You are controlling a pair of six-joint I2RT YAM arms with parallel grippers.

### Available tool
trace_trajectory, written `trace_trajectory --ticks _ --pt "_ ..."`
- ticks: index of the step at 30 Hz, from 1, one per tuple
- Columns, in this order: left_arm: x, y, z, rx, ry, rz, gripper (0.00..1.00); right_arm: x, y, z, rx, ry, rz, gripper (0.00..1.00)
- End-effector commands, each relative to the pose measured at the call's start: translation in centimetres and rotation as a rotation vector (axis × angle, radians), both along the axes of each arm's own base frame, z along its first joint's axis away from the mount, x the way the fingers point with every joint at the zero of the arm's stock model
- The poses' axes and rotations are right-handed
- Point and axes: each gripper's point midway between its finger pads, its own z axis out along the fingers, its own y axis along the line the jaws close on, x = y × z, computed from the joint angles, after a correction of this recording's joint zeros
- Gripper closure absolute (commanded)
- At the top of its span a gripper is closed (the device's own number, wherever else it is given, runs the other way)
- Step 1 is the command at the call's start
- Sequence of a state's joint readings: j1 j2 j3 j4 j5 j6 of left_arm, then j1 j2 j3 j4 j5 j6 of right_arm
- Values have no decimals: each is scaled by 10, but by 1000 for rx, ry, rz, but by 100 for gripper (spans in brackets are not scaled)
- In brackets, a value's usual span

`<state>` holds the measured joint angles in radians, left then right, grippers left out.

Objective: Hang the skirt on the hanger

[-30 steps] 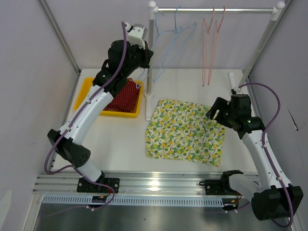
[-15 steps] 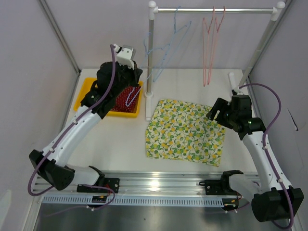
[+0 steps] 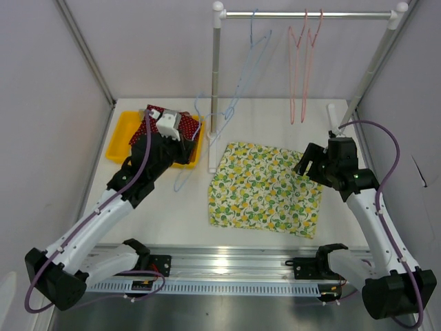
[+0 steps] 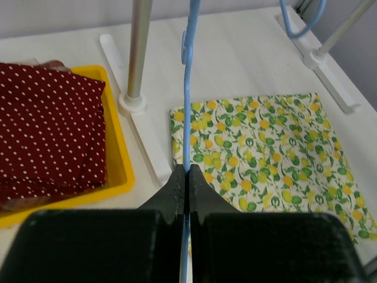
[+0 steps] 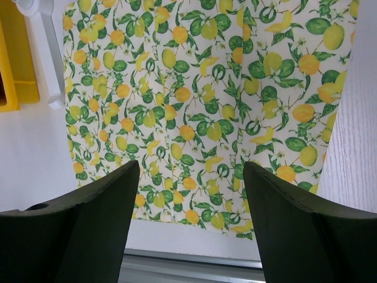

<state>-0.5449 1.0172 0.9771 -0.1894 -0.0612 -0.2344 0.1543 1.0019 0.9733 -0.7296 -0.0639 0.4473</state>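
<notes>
The skirt [image 3: 265, 189], a lemon-print cloth, lies flat on the white table; it also shows in the left wrist view [image 4: 265, 147] and the right wrist view [image 5: 194, 100]. My left gripper [image 3: 185, 153] is shut on a light blue wire hanger [image 3: 180, 181] and holds it off the rack, between the yellow tray and the skirt's left edge. In the left wrist view the hanger [image 4: 187, 100] runs straight up from the closed fingertips [image 4: 178, 180]. My right gripper [image 3: 308, 165] is open and empty over the skirt's right edge, also seen in its own view [image 5: 190, 166].
A yellow tray [image 3: 118, 141] with a red polka-dot cloth [image 3: 182, 124] sits at the back left. The clothes rack post [image 3: 216, 89] stands behind the skirt, and its rail holds another blue hanger [image 3: 256, 48] and pink hangers [image 3: 303, 62]. Grey walls close both sides.
My left arm has come down and toward me from the rack, carrying the blue hanger off the rail. The right arm has barely moved.
</notes>
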Motion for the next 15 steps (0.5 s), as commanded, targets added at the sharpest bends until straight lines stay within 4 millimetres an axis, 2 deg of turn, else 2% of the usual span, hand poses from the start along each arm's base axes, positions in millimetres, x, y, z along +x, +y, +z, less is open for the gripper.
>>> trace_trajectory --ticks 1,6,7,8,10,11,12,15 --pt "-26 -14 12 -121 -38 -97 100 -2 4 16 -9 -49 14 22" --pt "-56 -35 -17 -133 27 -230 100 -11 18 25 -22 -66 58 22" --pt "-67 -45 -22 -140 37 -285 100 -13 22 29 -21 -69 74 22" --pt "-76 -50 -37 -144 68 -317 100 -16 28 33 -32 -80 92 22" --pt "-95 -71 -38 -168 65 -418 100 -20 31 38 -48 -89 98 22" --pt "-103 -76 -57 -160 107 -439 100 -24 37 39 -54 -90 121 22" --pt "-114 -89 -56 -173 101 -494 100 -26 37 40 -64 -88 113 22" --pt "-134 -110 -72 -184 129 -579 100 -34 43 45 -69 -96 134 23"
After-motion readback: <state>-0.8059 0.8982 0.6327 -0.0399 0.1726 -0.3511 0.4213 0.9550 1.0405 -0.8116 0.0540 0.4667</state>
